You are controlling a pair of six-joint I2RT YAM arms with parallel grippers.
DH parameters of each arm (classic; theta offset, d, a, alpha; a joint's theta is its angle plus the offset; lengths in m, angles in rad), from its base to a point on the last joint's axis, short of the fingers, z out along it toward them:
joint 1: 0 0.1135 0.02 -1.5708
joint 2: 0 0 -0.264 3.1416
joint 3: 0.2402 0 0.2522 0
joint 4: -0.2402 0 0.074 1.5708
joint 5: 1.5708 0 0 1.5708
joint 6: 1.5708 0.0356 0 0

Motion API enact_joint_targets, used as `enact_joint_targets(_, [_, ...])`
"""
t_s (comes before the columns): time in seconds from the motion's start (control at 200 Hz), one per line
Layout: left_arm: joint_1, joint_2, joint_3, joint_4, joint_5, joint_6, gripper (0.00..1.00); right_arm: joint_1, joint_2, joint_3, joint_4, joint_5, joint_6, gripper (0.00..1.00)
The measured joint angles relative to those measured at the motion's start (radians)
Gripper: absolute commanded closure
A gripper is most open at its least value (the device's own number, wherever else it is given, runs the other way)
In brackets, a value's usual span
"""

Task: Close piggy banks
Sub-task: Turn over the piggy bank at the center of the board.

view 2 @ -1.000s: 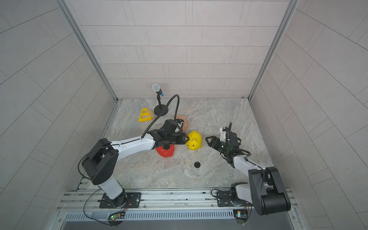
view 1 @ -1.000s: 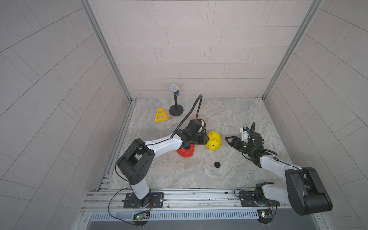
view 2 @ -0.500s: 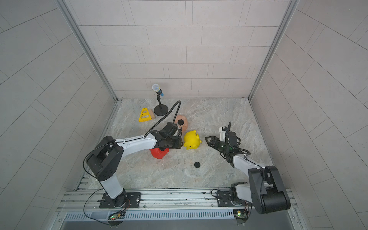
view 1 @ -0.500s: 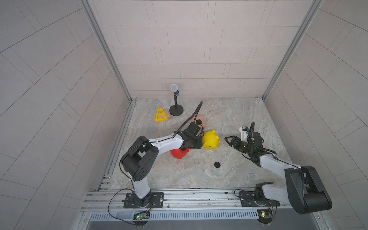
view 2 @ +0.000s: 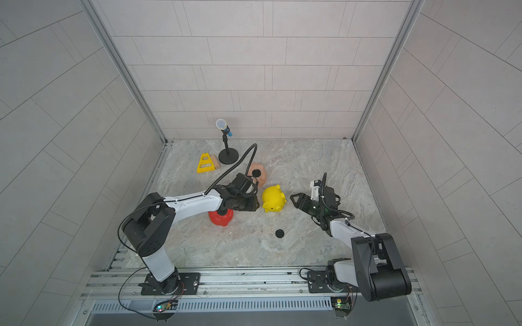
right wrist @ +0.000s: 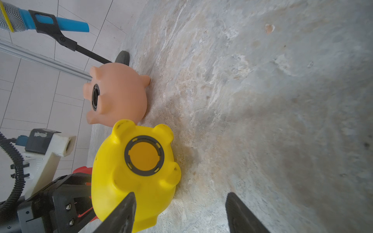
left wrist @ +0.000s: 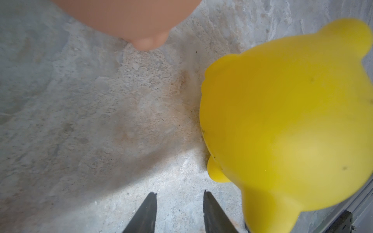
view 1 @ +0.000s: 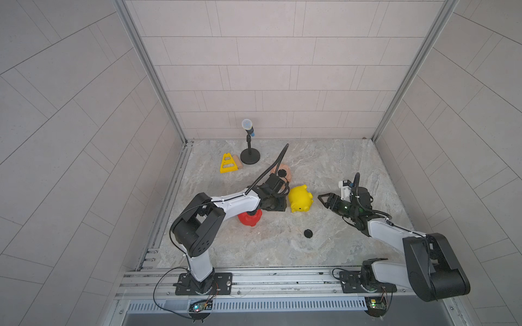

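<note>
Now the empty, barely parted left tool (left wrist: 179, 192) has shifted from red plastic pig (view 1: 250, 220) to unplugged yellow plastic pig (view 1: 300, 197); right tool (right wrist: 181, 193) released.

Yellow piggy bank (right wrist: 121, 181), just ahead of the right pincer (right wrist: 181, 194): smooth plastic, slight sheen, a few dark scuffs. Matt black plastic ring round its belly hole. Peach-pink piggy bank (right wrist: 123, 96), further out from that pincer: smooth plastic, satin look. Red piggy bank (view 1: 250, 220), just behind the left pincer (left wrist: 179, 192): shiny plastic. Desk (right wrist: 262, 100): stone-like, marbled grey-beige, matt, rough and pitted close up. Pincer fingers (right wrist: 240, 213): matt black. Loose black plug (view 1: 308, 233) near the right pincer: matt. Microphone (right wrist: 70, 26): blue plastic body, metal mesh head. Front rail (view 1: 282, 279): bare brushed metal. Walls (view 1: 282, 70): matt tiles.
</note>
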Motion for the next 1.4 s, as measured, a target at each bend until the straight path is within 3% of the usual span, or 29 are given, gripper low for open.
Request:
enact_joint_targets(0.976, [0.000,-0.056,0.001,-0.029,-0.018,0.002,0.57,0.006,-0.013,0.000,-0.001,-0.008,-0.008,0.32])
enact_joint_targets(1.401, [0.000,-0.071,0.001,-0.029,-0.013,-0.011,0.57,0.039,-0.043,0.041,0.072,-0.109,0.083,0.32])
